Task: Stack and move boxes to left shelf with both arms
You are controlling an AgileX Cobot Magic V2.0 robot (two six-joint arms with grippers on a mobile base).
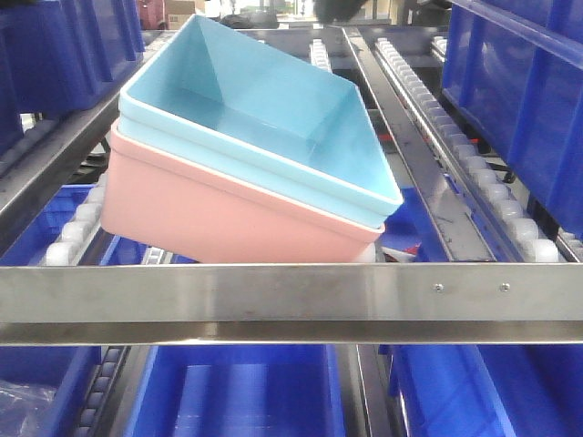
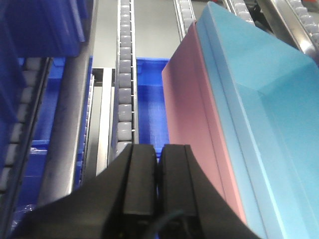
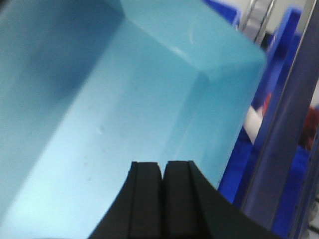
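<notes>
Nesting in the pink bin (image 1: 228, 218), blue bin (image 1: 264, 109) tilted on shelf rail (image 1: 291, 296), seen in all views, wrist views showing left tool (image 2: 158, 164) and right tool (image 3: 163, 172) closed, empty

Left gripper (image 2: 158, 169): two thick black jaw plates, matte, with squared tips and faint lengthwise ridges — they widen back into a dark, flaring body. A thin black cable (image 2: 167, 218) loops at its base. Right gripper (image 3: 162, 172): the same black plates, grooved along their faces — blunt, flat-ended tips.

Warehouse, steel roller racks (image 1: 474, 164), blue storage crates (image 1: 524, 100)
</notes>
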